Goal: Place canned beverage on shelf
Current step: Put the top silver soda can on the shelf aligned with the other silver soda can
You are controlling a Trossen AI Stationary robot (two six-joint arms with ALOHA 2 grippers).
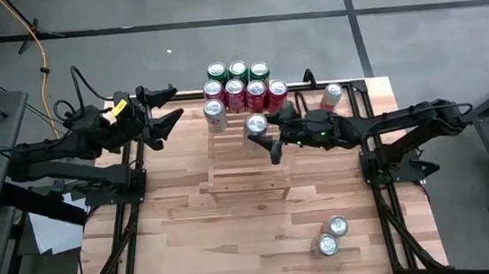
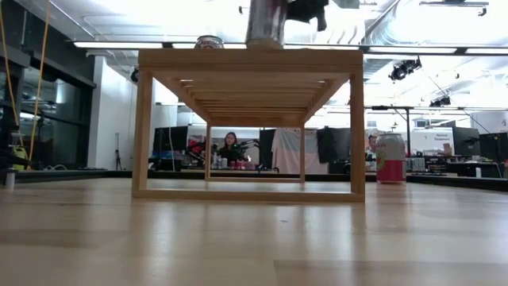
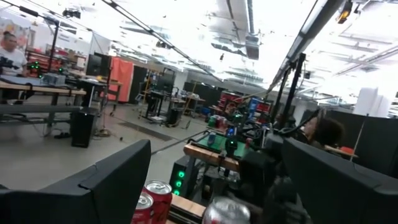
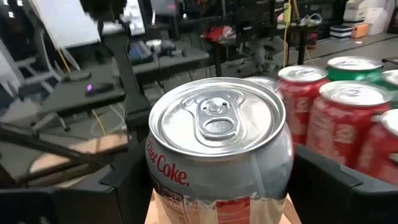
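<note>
The right gripper [image 1: 265, 135] reaches in from the right over the shelf [image 1: 248, 174], its fingers closed on either side of a silver Diet Coke can [image 4: 217, 149] held upright. In the low view the can's base [image 2: 266, 24] looks to be at or just above the shelf's top board, so whether it already rests on the slats cannot be told. It sits on the shelf's far part, just near of the cluster of red and green cans [image 1: 244, 82] standing at the far end, with a lone silver can [image 1: 215, 113] to its left. The step in hand appears to be the set-down. To do it well, the arm should lower the can straight down, keeping it vertical so the base lands flat across the slats rather than on one edge, with a small gap from the red cans behind it. Then the fingers should part fully before drawing back to the right, so the can is not tipped or dragged. The left gripper [image 1: 165, 117] waits at the table's far left with its fingers spread apart and nothing between them. Other cans stand off the shelf: one [image 1: 332, 96] at far right, two [image 1: 331, 236] at near right.
</note>
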